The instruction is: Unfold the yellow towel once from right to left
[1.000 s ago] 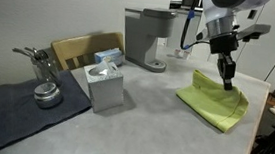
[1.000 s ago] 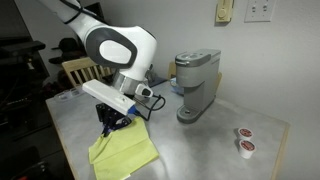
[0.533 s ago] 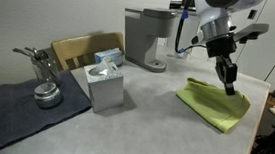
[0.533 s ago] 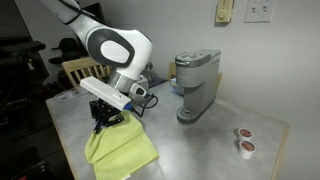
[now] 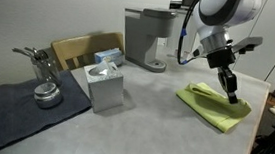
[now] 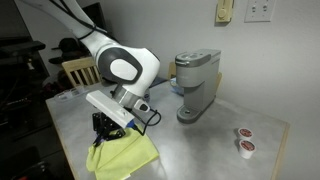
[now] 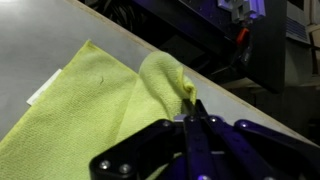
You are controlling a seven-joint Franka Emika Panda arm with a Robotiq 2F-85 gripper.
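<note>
The yellow towel (image 5: 213,105) lies on the grey table near its edge, also seen in an exterior view (image 6: 124,155) and in the wrist view (image 7: 90,110). My gripper (image 5: 231,96) is shut on a raised fold of the towel's edge and holds it a little above the table. In the wrist view the shut fingertips (image 7: 190,106) pinch a bunched lip of cloth (image 7: 168,80). In an exterior view the gripper (image 6: 108,128) sits low over the towel's near end.
A grey coffee machine (image 5: 148,38) stands at the back. A tissue box (image 5: 105,85) and a dark grey mat (image 5: 19,107) with a metal tool (image 5: 44,84) are apart from the towel. Two small cups (image 6: 242,140) sit near the table edge (image 7: 230,85).
My gripper has moved along and down over the towel with the pinched edge, and the lifted part of the towel now lies lower and flatter.
</note>
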